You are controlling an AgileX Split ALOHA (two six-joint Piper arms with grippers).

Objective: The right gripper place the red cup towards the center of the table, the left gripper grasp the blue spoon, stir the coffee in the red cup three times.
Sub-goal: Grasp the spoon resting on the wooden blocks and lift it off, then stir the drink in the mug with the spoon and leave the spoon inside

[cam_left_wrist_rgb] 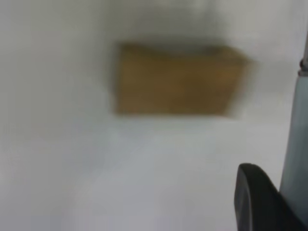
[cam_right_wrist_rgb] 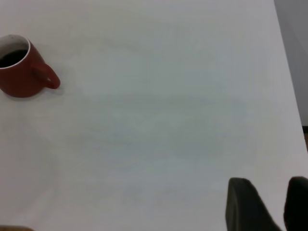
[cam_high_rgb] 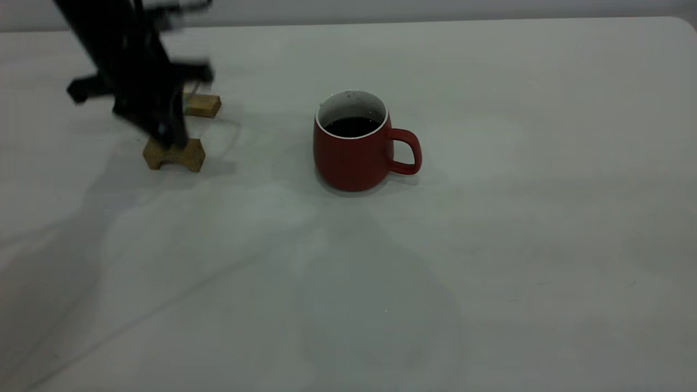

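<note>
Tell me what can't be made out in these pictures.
- Blue spoon: only partly visible, held in the left gripper; the left gripper covers the wooden blocks.
- Left jaws: motion-blurred in the exterior view, cut off in the left wrist view.
- Right gripper: cropped by the right wrist view's edge.
- Coffee depth: hidden by the red cup.

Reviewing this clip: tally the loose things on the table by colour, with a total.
Red: 1, the red cup, holding dark coffee
Tan: 2, the wooden blocks, under the left pincer
Total: 3
The blue spoon is held in the left gripper, not loose on the table.
</note>
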